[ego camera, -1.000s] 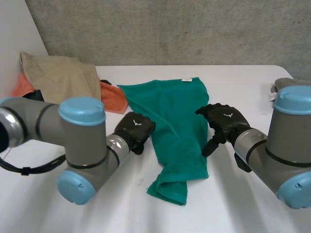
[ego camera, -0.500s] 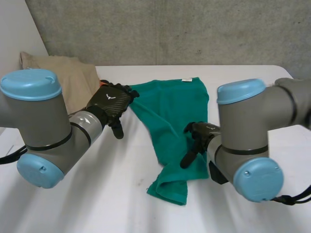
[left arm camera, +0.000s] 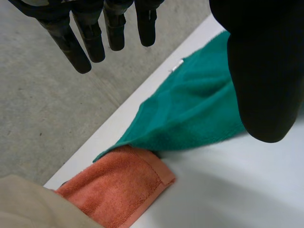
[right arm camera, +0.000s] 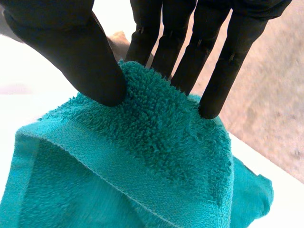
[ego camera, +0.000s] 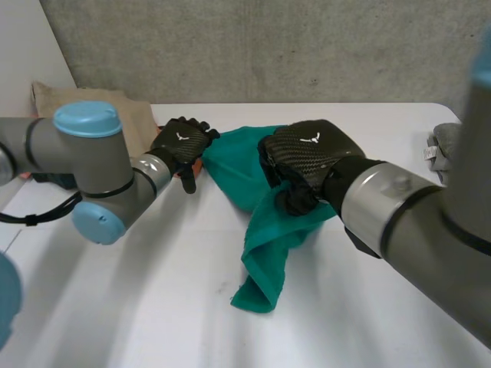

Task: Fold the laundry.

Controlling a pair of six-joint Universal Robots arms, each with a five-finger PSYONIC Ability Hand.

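A white table (ego camera: pixel 153 307) is standing against a grey concrete wall (ego camera: pixel 268 46), and 4 pieces of laundry are lying on it: 1 green towel (ego camera: pixel 265 261), 1 orange cloth (left arm camera: pixel 118 185), 1 beige cloth (ego camera: pixel 130 115) and 1 grey piece (ego camera: pixel 441 146) at the table's right edge. Nearest, the towel's lower end is draping down in a narrow fold and touching the table. Just above it the right hand (ego camera: pixel 307 153) is holding the towel up by a bunched part: in the right wrist view its thumb is pressing the pile against its fingers, so the hand is clamping the cloth. The right forearm and hand are covering the middle of the towel in the head view. Further back the rest of the towel is lying flat towards the far edge, with 1 small white tag (left arm camera: pixel 177 65) on its far hem. The left hand (ego camera: pixel 180 144) is hanging at the towel's far left corner, its fingers straight and spread away from the thumb, holding nothing; whether it is touching the cloth I cannot tell. That corner is overlapping the orange cloth, which in turn is tucking under the beige cloth. In the head view the left arm is blocking part of the beige cloth, and the left hand is hiding most of the orange one.
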